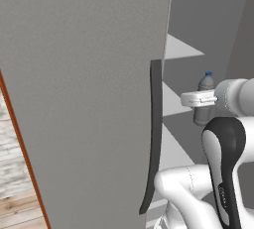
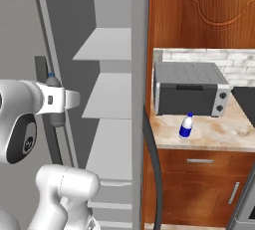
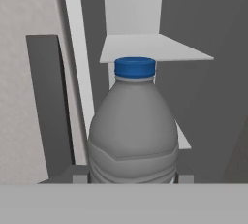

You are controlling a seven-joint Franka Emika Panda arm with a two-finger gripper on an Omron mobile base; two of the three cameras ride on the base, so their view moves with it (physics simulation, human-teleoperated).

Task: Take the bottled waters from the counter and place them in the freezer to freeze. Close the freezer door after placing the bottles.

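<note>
My gripper (image 3: 133,175) is shut on a grey translucent water bottle (image 3: 133,133) with a blue cap, held upright in front of the open freezer (image 2: 107,45). From the left base, the bottle (image 1: 205,99) stands at the gripper (image 1: 203,105) before the pale shelves (image 1: 181,47). In the right base view the hand covers most of it, and its blue cap (image 2: 51,76) shows above the gripper (image 2: 56,110). A second bottle (image 2: 186,126), clear-white with a blue label, stands on the tan counter (image 2: 219,132). The freezer door (image 1: 84,99) stands open at the left, its dark handle (image 1: 155,134) at its edge.
A grey toaster oven (image 2: 189,90) sits on the counter behind the second bottle. The fridge's other door (image 2: 139,74), with a dark handle (image 2: 153,169), stands between freezer and counter. Wooden cabinets (image 2: 199,15) hang above, with drawers (image 2: 199,174) below.
</note>
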